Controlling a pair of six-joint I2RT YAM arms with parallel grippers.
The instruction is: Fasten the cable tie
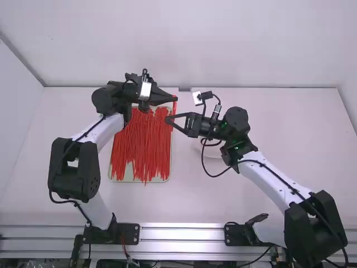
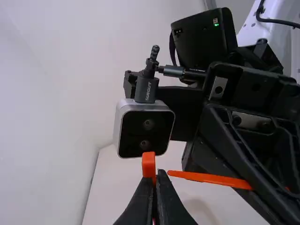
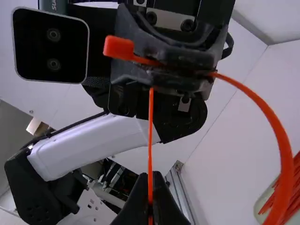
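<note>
One red cable tie is held between both grippers above the far end of the pile. My left gripper (image 1: 173, 101) (image 2: 153, 190) is shut on the tie just below its square head (image 2: 148, 162) (image 3: 117, 46). My right gripper (image 1: 169, 120) (image 3: 149, 194) is shut on the tie's thin tail (image 3: 150, 136), pointing it up at the left gripper (image 3: 157, 63). The strap bends in a wide loop (image 3: 269, 117) from the head round to the tail. In the left wrist view the tail (image 2: 206, 178) runs sideways to the right gripper (image 2: 253, 185). Whether the tail tip is in the head is hidden.
A thick pile of loose red cable ties (image 1: 142, 144) (image 3: 281, 201) lies on a pale mat (image 1: 169, 167) below the grippers, left of the table's middle. The right arm's wrist camera (image 2: 143, 127) hangs close in front of the left gripper. White walls border the table at the back and left.
</note>
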